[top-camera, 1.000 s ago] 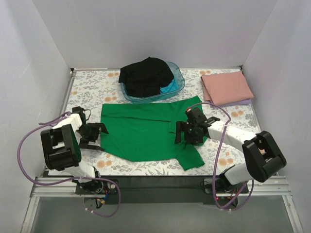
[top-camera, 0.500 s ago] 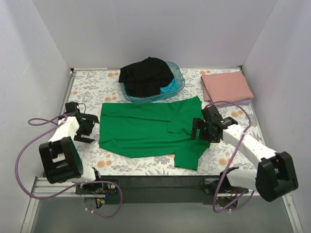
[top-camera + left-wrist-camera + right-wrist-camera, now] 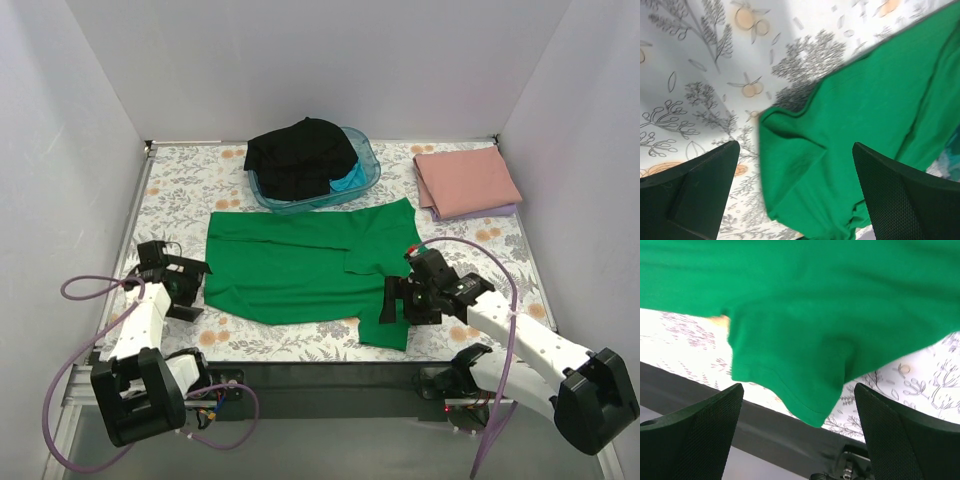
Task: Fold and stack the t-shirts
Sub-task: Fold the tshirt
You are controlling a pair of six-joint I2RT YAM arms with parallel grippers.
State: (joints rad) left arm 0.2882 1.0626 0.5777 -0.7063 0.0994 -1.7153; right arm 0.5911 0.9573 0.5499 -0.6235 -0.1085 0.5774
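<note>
**Top view.** The green t-shirt (image 3: 295, 272) lies flat on the floral table cover (image 3: 170, 185), its long axis running from one arm to the other. It fills the stretch between the two grippers. The left gripper (image 3: 197, 290) sits just outside the shirt's left edge, at the near corner, with the cloth straight ahead of its fingertips. Its jaws are spread wide and hold nothing, and the arm is stretched low along the table. The right gripper (image 3: 388, 302) is the nearer one to cloth. It hangs over the near right sleeve, also spread wide and empty, with the forearm angled in from the right. Beyond both grippers, a black tee (image 3: 300, 155) fills the blue tub (image 3: 365, 168), and a folded pink tee (image 3: 465, 180) lies far on the right arm's side.

**Left wrist.** The left gripper (image 3: 795, 150) has its fingers well apart. The shirt (image 3: 865, 115) starts between them and spreads ahead towards the right-hand finger, its corner rumpled.

**Right wrist.** The right gripper (image 3: 799, 387) is equally wide. The sleeve of the shirt (image 3: 790, 360) hangs between its fingers, and the body of the cloth lies ahead. By my judgement this sleeve is the part to grasp and fold inward.
</note>
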